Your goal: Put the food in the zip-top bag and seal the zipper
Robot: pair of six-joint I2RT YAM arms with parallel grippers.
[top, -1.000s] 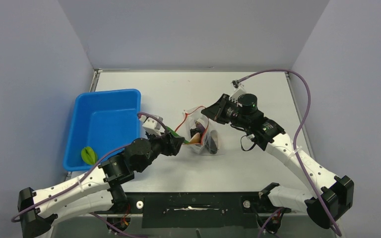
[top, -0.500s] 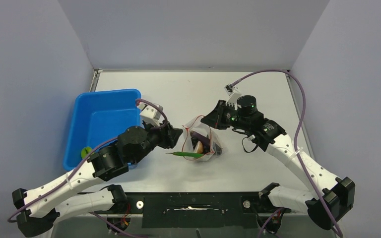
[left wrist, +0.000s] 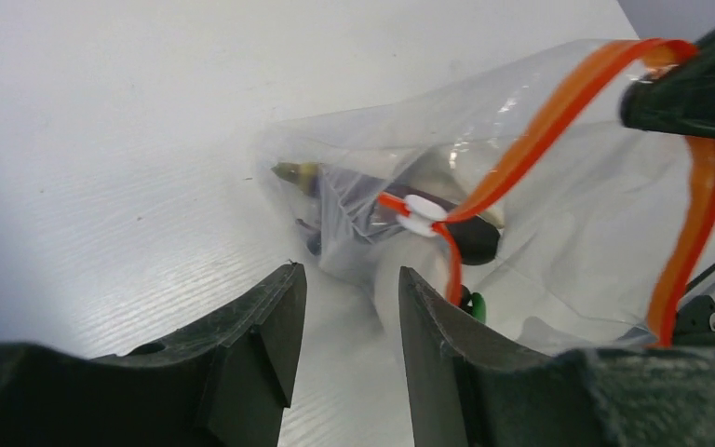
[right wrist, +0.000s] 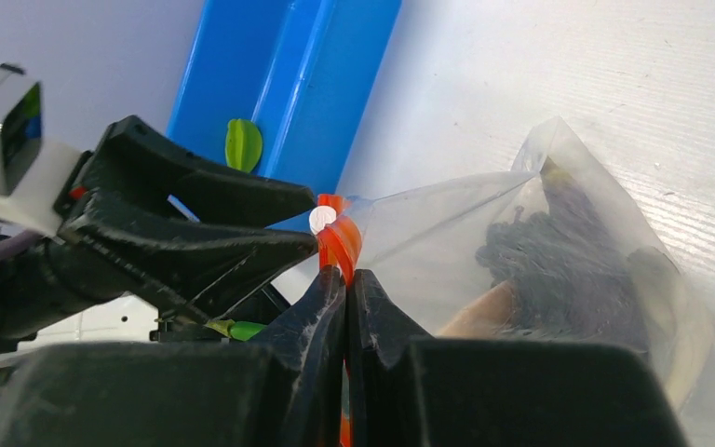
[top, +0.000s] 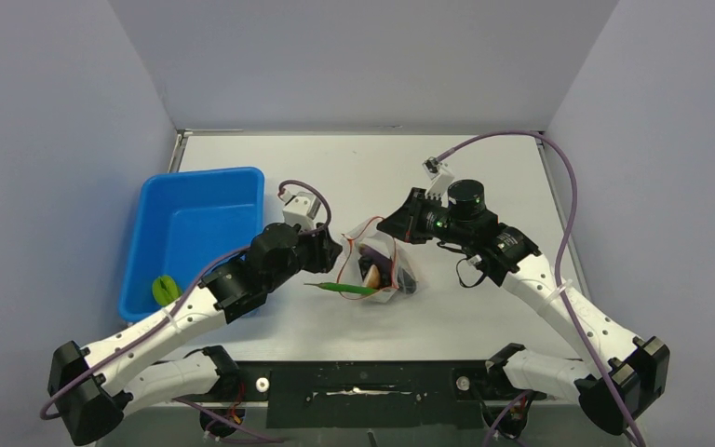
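The clear zip-top bag lies mid-table with its mouth held up. My right gripper is shut on its red zipper strip across the mouth from the white slider. Dark purple grapes and a pale disc sit inside; the grapes also show in the left wrist view. My left gripper is open and empty, just left of the bag; its fingers straddle bare table. The long green pod sticks out of the bag's mouth with one end inside. A lime-green fruit sits in the tray.
The blue tray stands at the left, close to my left arm; it also shows in the right wrist view. Grey walls close in the table on three sides. Purple cables loop over both arms.
My left gripper has let go of the green pod, which now lies partly in the bag's mouth, and has drawn back slightly. The right gripper still holds the zipper strip.
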